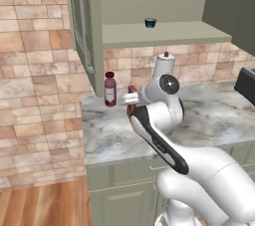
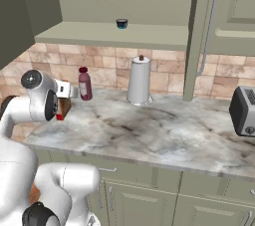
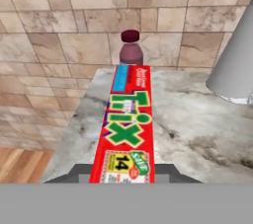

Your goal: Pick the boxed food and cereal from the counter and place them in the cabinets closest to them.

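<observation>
A red Trix cereal box [image 3: 126, 124] lies edge-on between my fingers and points toward the wall. My gripper [image 3: 122, 176] is shut on its near end, with a dark fingertip pressed to each side. In the base views the gripper [image 1: 128, 99] [image 2: 68, 90] hovers over the counter's left end, and the cereal box [image 2: 62, 109] peeks out beside the hand. Above it an olive-green wall cabinet stands open, its door [image 1: 84, 31] [image 2: 204, 36] swung out and its shelf [image 1: 164, 35] [image 2: 109, 35] green.
A maroon bottle [image 1: 110, 89] [image 2: 84, 84] [image 3: 131, 48] stands by the wall just beyond the box. A white paper towel roll [image 2: 139, 80] [image 3: 234, 65] is to its right, and a toaster [image 2: 244, 110] sits farther right. A small dark cup [image 1: 150, 23] rests on the shelf.
</observation>
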